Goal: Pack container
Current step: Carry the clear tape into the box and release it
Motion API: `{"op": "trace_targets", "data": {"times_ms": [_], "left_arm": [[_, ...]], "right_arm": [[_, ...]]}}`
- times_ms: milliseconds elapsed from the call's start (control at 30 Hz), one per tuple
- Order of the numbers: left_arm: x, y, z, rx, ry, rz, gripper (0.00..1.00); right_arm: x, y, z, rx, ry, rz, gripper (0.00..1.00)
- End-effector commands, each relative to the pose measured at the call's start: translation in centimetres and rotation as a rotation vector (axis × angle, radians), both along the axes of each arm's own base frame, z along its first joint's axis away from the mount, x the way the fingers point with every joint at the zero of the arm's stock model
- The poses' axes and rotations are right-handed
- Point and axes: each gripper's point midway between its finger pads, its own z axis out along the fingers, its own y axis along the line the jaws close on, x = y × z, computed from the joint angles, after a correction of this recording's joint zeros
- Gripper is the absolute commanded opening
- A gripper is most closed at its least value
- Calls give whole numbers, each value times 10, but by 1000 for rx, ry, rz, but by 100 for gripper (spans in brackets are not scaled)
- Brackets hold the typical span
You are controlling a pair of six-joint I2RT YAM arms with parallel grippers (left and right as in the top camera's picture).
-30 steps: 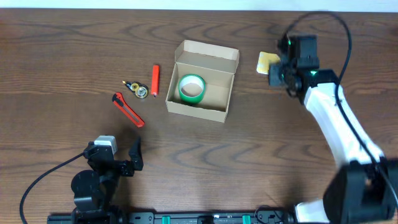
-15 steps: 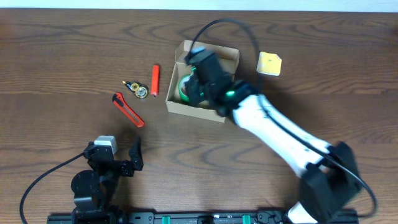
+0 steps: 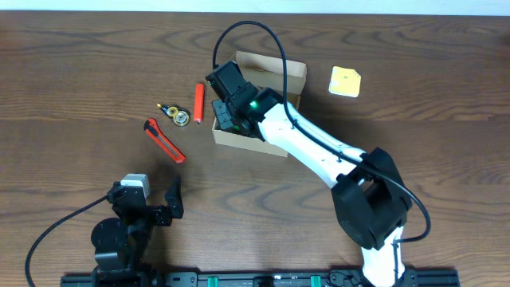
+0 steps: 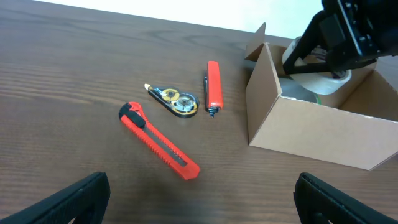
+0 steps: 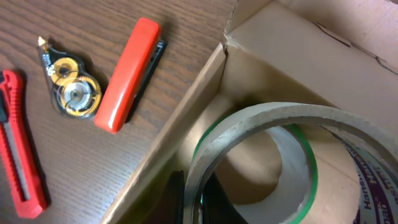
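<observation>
Swung in from right of the box (image 3: 295,76), the right gripper (image 3: 229,114) now hangs over the open cardboard box's left wall, pinching a smooth pale tape ring (image 5: 273,118) above the green roll (image 5: 308,163) inside. Well clear on the box's near-left, the left gripper's (image 4: 202,186) fingers spread wide over the bare wood table (image 4: 62,124).

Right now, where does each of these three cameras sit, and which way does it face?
Overhead: fixed above the table, looking straight down; shows the right arm stretched over the cardboard box and the left arm at the table's front edge.
Left wrist: low on the left arm, facing across the table toward the box; the open left gripper shows as fingers in the bottom corners.
Right wrist: looks down into the box's corner; the right gripper pinches a tape roll.
Shared: all three show the box and the red box cutter.
</observation>
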Motion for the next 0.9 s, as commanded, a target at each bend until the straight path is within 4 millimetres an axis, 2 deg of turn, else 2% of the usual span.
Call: {"op": "trace_targets", "data": {"times_ms": [0, 200, 333, 400, 467, 533, 567, 667, 767, 867], "left_arm": [[-1, -2, -9, -16, 21, -7, 95], [0, -2, -9, -16, 21, -6, 96], [0, -2, -9, -16, 21, -6, 95], [-1, -2, -9, -16, 21, -7, 96], [-1, -2, -9, -16, 21, -7, 96], [0, -2, -9, -16, 21, -6, 95], [0, -2, -9, -16, 21, -6, 95], [0, -2, -9, -16, 21, -6, 96], [-1, -2, -9, -16, 21, -7, 95], [0, -2, -9, -16, 21, -6, 95]], "right_arm": [[6, 0, -3, -5, -3, -34, 1], [4, -1, -16, -25, 23, -33, 1], [6, 0, -16, -19, 14, -33, 4], [8, 1, -14, -16, 3, -35, 9], [10, 0, -13, -16, -5, -37, 20], [10, -1, -13, -16, -5, -39, 41], [11, -1, -14, -17, -4, -40, 47], [10, -2, -14, -18, -3, -41, 53], [10, -2, -6, -11, -11, -40, 52], [6, -5, 19, 0, -22, -41, 50]]}}
